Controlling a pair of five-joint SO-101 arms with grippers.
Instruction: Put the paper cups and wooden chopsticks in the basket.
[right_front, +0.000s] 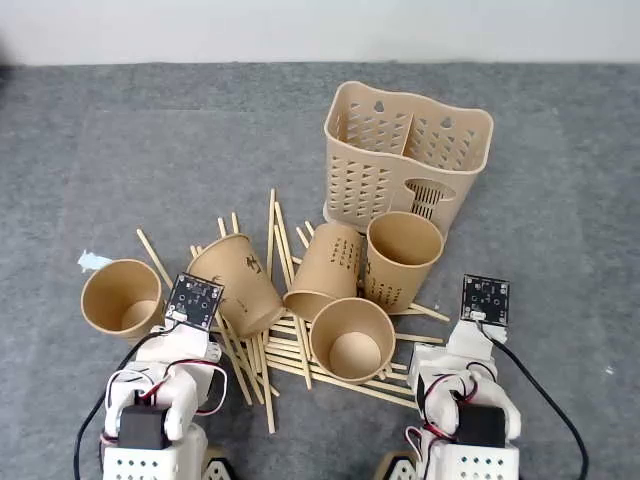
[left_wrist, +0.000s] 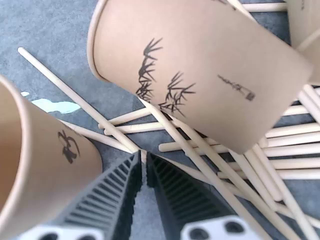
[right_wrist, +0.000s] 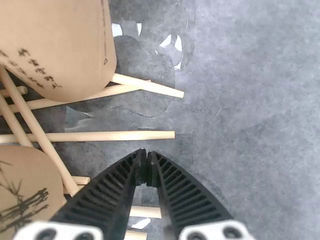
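Note:
Several brown paper cups lie or stand on the grey mat: one upright at the left, one on its side, another on its side, one upright in the middle and one upright by the basket. Wooden chopsticks are scattered under and between them. The beige perforated basket stands at the back. My left gripper is shut, empty, low over the chopsticks between the left cup and the tipped cup. My right gripper is shut, empty, beside a chopstick.
The grey mat has open room to the right and behind the left cups. A small pale scrap lies by the left cup. Shiny patches mark the mat near the right gripper.

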